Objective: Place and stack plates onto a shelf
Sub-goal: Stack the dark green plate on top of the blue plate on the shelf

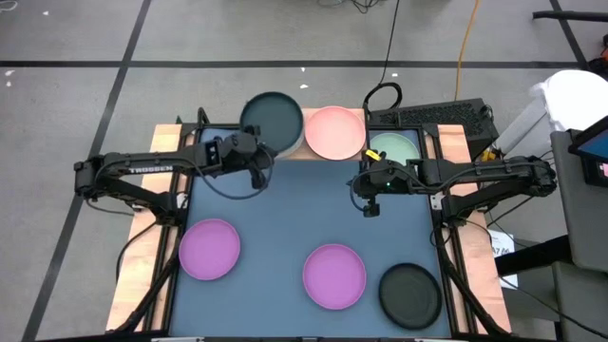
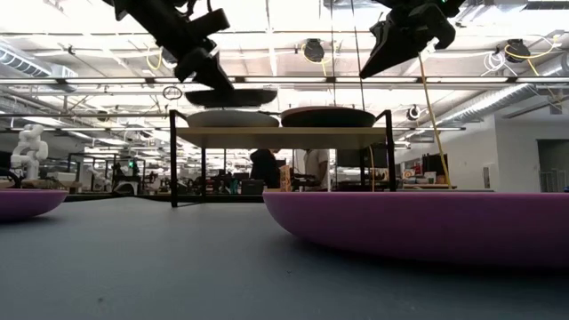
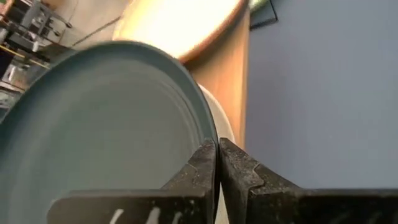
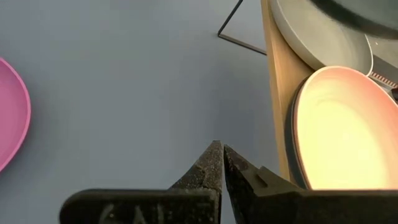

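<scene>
High view: the left arm reaches toward the shelf [image 1: 285, 152] at the table's far edge, its left gripper [image 1: 258, 157] clamping the rim of a dark charcoal plate [image 1: 272, 117] held over the shelf's left half. A pink plate [image 1: 334, 132] sits on the right half. The right gripper [image 1: 370, 195] hangs over the blue-grey tabletop [image 1: 285, 218], fingers closed on nothing. Two purple plates [image 1: 210, 249] and another charcoal plate [image 1: 410, 294] lie near the front; a mint green plate [image 1: 393, 147] lies beyond the right arm.

Low view: the held plate hovers just above a pale plate [image 2: 233, 117] on the thin-legged light-wood board.

Left wrist view: matte, round, shallow plate, rim pinched between the fingers [image 3: 202, 165].

Right wrist view: fingertips [image 4: 214, 165] meet.
</scene>
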`<action>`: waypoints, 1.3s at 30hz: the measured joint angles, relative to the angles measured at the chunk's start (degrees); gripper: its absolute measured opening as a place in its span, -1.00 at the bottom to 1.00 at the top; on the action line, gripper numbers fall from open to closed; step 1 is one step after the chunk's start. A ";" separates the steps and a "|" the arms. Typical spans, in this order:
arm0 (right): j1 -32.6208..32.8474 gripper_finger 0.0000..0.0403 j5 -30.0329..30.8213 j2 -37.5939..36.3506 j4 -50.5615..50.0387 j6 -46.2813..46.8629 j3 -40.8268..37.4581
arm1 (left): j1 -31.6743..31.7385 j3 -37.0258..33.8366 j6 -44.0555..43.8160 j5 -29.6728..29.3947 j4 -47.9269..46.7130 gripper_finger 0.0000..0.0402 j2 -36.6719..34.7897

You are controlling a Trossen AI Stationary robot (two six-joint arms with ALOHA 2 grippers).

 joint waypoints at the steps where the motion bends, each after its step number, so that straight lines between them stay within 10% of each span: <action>1: 0.00 -1.00 -0.01 0.00 0.00 -0.12 0.00 | 0.15 0.05 -0.07 0.35 0.18 -0.90 0.00; 39: 0.00 -1.00 0.00 0.00 0.42 -0.23 0.00 | 1.57 0.03 -8.35 5.57 5.22 -0.44 3.62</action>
